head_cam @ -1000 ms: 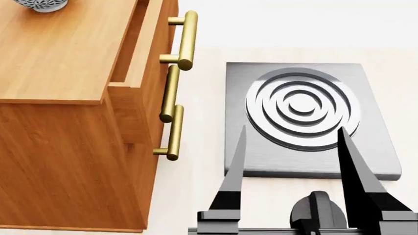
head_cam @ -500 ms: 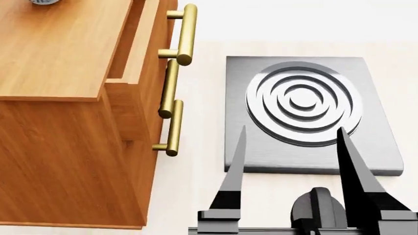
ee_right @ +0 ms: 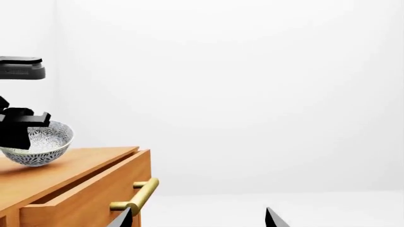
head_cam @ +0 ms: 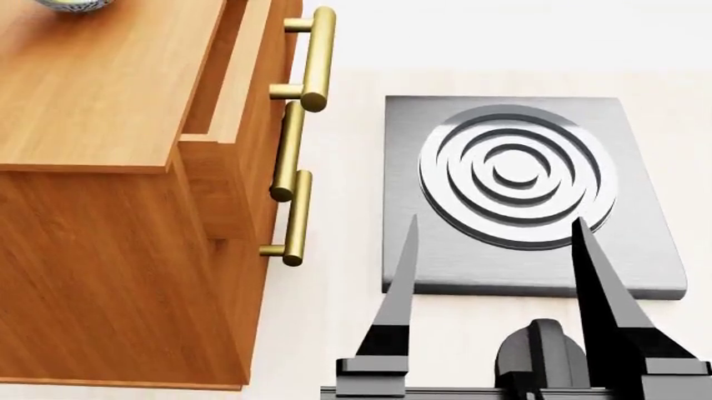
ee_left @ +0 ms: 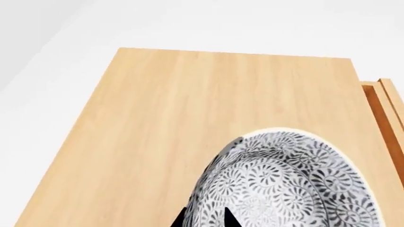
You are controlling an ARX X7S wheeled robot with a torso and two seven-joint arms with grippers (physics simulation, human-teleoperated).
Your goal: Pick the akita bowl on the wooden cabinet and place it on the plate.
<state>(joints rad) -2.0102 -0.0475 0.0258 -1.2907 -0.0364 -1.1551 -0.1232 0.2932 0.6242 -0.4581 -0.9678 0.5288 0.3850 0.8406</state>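
The left gripper (ee_right: 19, 127) shows in the right wrist view as a dark block at the near rim of the akita bowl (ee_right: 39, 149), with its fingers closed over that rim, one dark fingertip (ee_left: 232, 220) visible inside the bowl in the left wrist view and another dark tip outside the wall, so it appears to have the rim pinched. The bowl's foot seems to sit just clear of, or barely on, the top of the wooden cabinet (ee_right: 75, 189); which of the two cannot be told. In the left wrist view the bowl (ee_left: 284, 184) fills the near part of the picture, its blue-grey floral speckle covering the inside, with the cabinet top (ee_left: 177, 118) spreading out beyond it. In the head view only a sliver of the bowl (head_cam: 76, 4) shows at the far edge of the cabinet (head_cam: 112, 208), whose top drawer stands slightly pulled out, with brass bar handles (head_cam: 317, 58) down its front. The right gripper (head_cam: 495, 275) is low in the head view, its two dark fingers spread wide apart and holding nothing, poised over the near edge of a grey square slab (head_cam: 645, 250) that bears raised concentric rings (head_cam: 515, 175). That slab lies on the pale floor just beside the cabinet. The plate is in none of the views.
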